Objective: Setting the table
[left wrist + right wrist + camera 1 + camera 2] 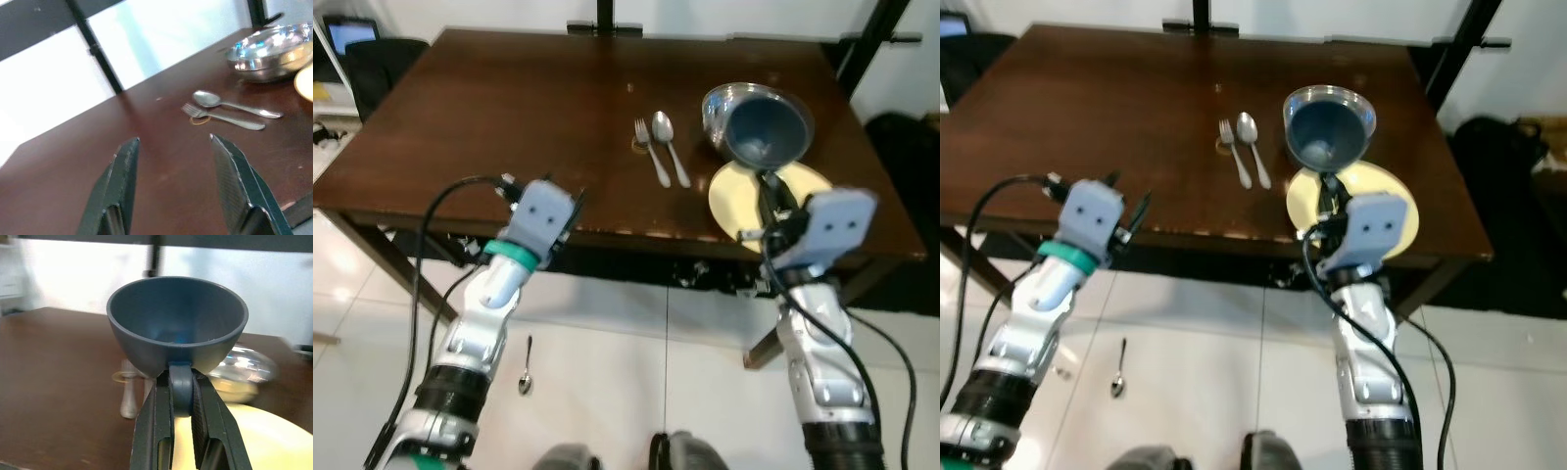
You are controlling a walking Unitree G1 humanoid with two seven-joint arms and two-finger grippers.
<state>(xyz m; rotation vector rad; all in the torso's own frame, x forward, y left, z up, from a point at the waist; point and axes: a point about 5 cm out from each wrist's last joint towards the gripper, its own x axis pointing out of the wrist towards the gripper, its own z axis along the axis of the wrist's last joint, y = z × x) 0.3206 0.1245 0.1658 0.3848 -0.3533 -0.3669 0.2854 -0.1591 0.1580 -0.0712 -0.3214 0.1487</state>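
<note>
My right gripper [180, 396] is shut on the handle of a dark blue cup [764, 132], holding it tilted above a pale yellow plate [734, 191] near the table's front right edge. Behind the cup sits a shiny steel bowl [720, 103]. A fork [651, 155] and a spoon [671, 147] lie side by side in the middle of the dark brown table [509, 117]. At the table's front edge on the left, my left gripper [173, 161] is open with nothing between its fingers.
A small spoon [526, 367] lies on the white tiled floor below the table's front edge. A black chair [382, 64] with a screen stands at the far left. Black stand poles rise behind the table. A dark bag [1498, 142] lies to the right.
</note>
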